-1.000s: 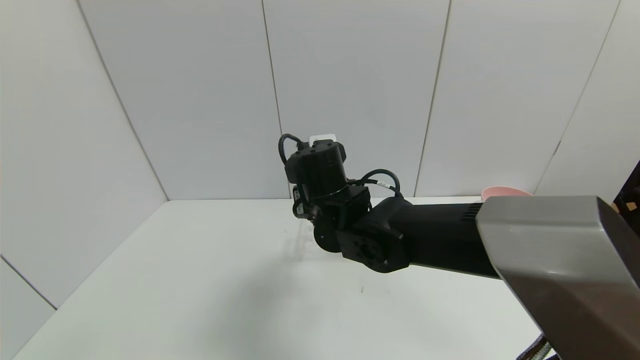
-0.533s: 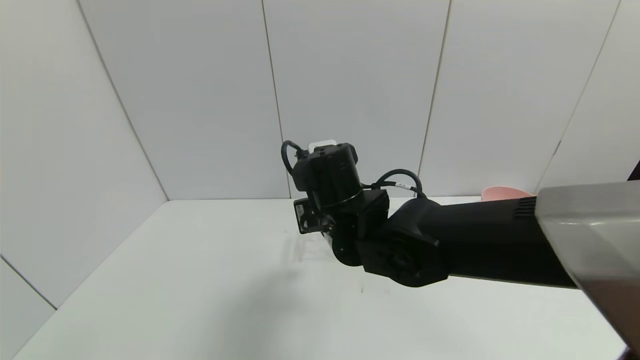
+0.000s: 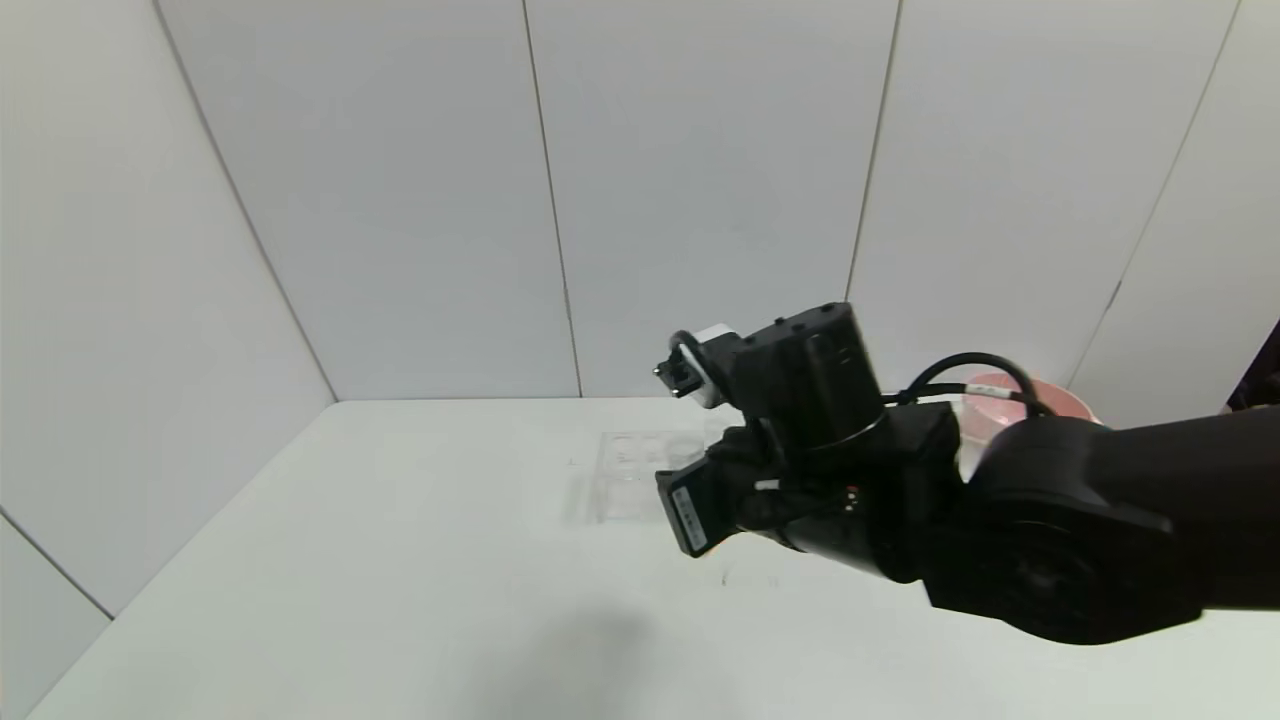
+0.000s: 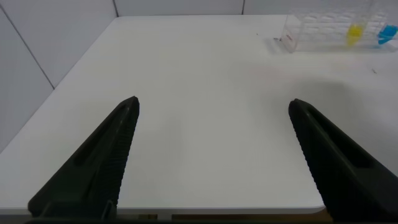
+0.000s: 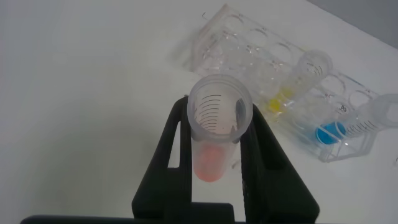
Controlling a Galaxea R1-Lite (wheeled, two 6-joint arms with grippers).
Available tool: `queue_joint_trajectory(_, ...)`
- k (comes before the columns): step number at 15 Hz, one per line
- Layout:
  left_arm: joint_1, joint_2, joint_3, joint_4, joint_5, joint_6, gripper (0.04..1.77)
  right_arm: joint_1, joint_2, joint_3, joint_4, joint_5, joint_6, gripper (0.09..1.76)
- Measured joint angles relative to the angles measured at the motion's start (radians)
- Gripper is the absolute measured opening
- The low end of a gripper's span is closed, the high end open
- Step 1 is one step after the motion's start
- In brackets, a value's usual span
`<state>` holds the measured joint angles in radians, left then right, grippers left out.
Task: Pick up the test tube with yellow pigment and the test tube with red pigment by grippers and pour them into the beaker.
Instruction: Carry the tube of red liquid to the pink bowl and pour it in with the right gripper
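My right gripper is shut on the test tube with red pigment and holds it above the table, open mouth toward the camera. The test tube with yellow pigment stands in a clear rack, next to a tube with blue liquid. The blue tube's clear marked upper part shows at the rack. The left wrist view shows the rack far off with the yellow tube. My left gripper is open and empty over the table's near left part.
In the head view my right arm covers the table's middle right and hides its fingers. The rack lies just left of it. A pink bowl stands at the back right. White walls close the back and left.
My right arm has swung to the right and turned its wrist, with the red tube lifted clear of the rack. The rack now shows in the head view.
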<state>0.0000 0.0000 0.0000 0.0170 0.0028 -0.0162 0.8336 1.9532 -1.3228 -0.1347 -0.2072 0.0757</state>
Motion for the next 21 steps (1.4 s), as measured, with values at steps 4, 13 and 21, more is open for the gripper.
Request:
queue_joint_trajectory(4, 0.000, 0.000, 0.000, 0.000, 0.000, 0.000, 1.72, -0.132, -0.157, 0.172, 0.003, 0.213, -0.097, 0.51)
queue_joint_trajectory(13, 0.000, 0.000, 0.000, 0.000, 0.000, 0.000, 1.72, -0.518, -0.292, 0.256, 0.044, 0.584, -0.249, 0.51)
queue_joint_trajectory(21, 0.000, 0.000, 0.000, 0.000, 0.000, 0.000, 1.72, -0.813, -0.281, 0.124, 0.345, 0.734, -0.501, 0.51)
